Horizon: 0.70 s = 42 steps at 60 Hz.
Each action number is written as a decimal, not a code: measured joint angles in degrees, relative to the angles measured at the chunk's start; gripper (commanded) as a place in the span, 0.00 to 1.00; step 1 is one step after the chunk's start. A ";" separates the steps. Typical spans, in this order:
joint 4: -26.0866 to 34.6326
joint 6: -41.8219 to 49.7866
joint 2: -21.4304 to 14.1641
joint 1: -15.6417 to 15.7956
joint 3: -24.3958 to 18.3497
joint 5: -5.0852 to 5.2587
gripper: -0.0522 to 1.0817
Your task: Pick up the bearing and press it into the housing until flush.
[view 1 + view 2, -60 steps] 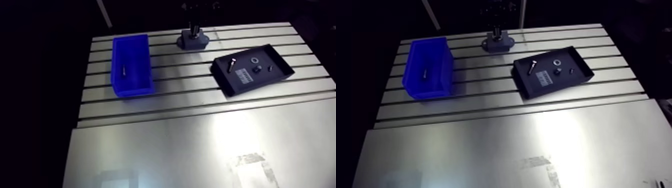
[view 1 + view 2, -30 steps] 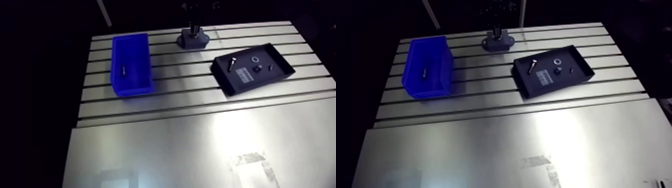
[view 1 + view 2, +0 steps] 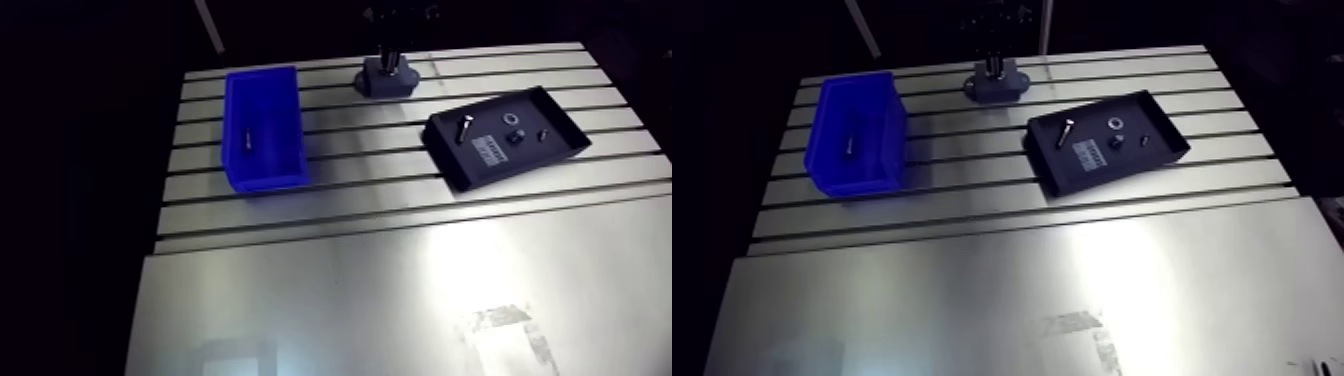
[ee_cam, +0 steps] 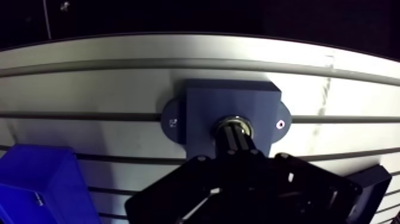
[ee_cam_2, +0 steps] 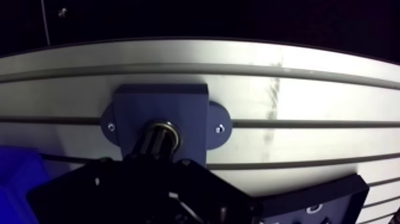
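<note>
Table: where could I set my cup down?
The smooth metal sheet at the near side is bare. Slotted table also lies free between the blue plastic bin and the shallow black tray. Crowded: the far edge, where the gripper meets the grey housing.

slotted table [image 3: 350,300] | 3 items: blue bin [image 3: 265,180], grey housing [image 3: 386,84], black tray [image 3: 560,128]
</note>
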 measured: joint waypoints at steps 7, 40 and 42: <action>-0.03 -0.02 -0.01 0.00 0.21 -0.05 0.99; -0.22 -0.11 0.01 -0.01 0.50 -0.14 1.00; -0.24 -0.12 0.00 -0.01 0.50 -0.14 0.99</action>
